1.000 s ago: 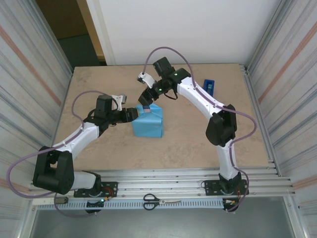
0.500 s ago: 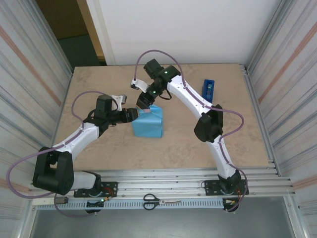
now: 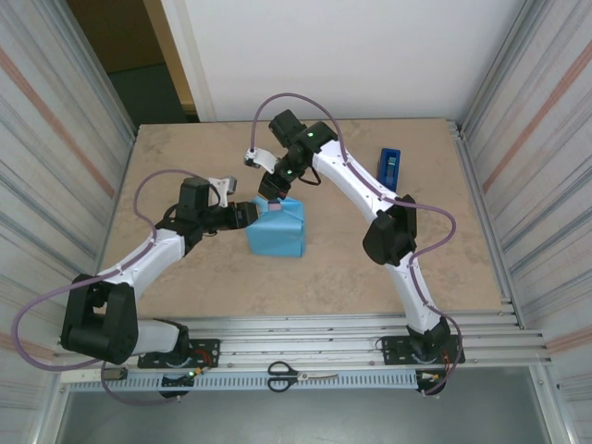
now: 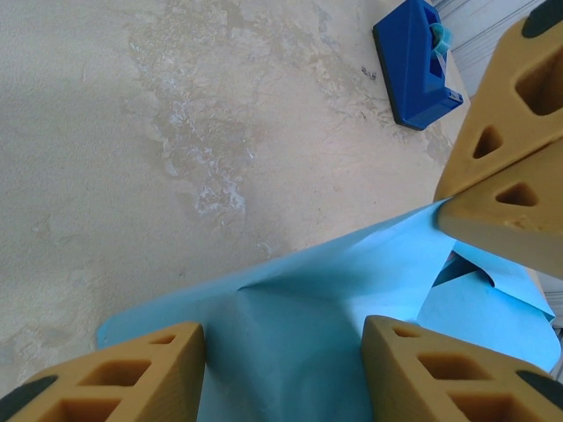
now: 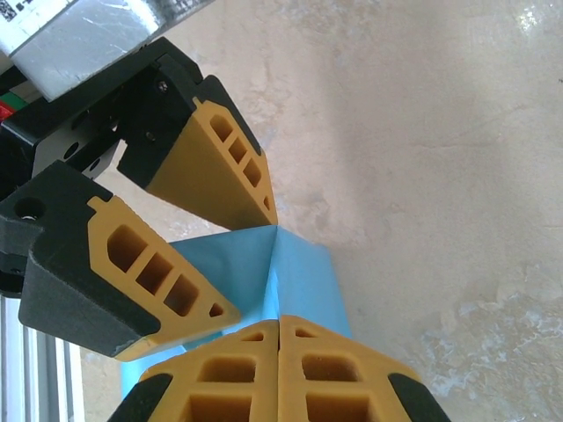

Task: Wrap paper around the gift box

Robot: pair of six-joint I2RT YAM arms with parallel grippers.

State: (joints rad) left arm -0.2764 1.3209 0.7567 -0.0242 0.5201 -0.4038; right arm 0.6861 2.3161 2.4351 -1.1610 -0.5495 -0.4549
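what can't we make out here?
- gift box: top view, the paper covers all but a pink sliver; its edges are hidden.
- left gripper: left wrist view, paper between the spread fingers hides whether they clamp the box.
- right gripper: right wrist view, shut on a paper fold; its own fingers hide how much is pinched.
- tape dispenser: top view, too small to show any loose tape end.

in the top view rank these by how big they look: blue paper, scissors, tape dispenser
1. paper: clearly largest.
2-3. scissors and tape dispenser: unsure; the scissors look longer but thin, the dispenser shorter but broader.
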